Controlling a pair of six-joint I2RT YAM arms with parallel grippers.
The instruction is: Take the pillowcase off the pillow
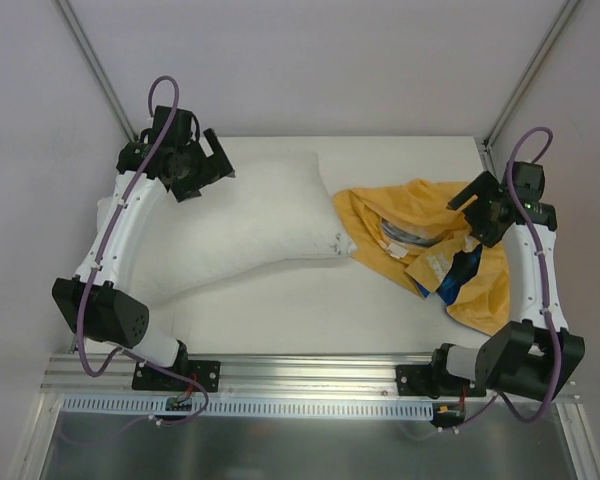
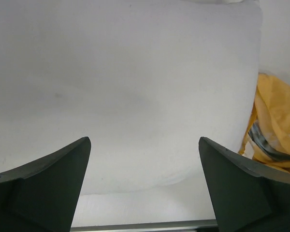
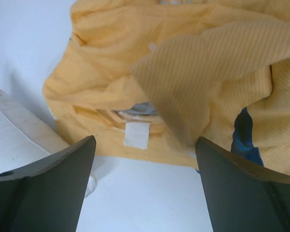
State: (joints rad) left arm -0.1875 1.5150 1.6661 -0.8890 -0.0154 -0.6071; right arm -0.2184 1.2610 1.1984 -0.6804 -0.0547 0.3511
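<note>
The mustard pillowcase (image 1: 410,215) lies crumpled on the right of the table (image 1: 310,310), fully off the white pillow (image 1: 250,225) beside it, so the left gripper (image 2: 144,145) above the pillow and the right gripper (image 3: 145,142) above the cover both gape wide and empty, seemingly because no grip is needed now

Pillow (image 1: 250,225): on the table (image 1: 310,310), left half, stretching from the left edge to the middle.
Pillowcase (image 1: 420,240): on the table's right half, just beside the pillow's right corner and wholly off it.
Left gripper (image 2: 144,141): above the pillow's far left end.
Right gripper (image 3: 145,139): above the pillowcase's right side, near the table's right edge.
Mounting rail (image 1: 310,375): along the near edge, in front of both.
</note>
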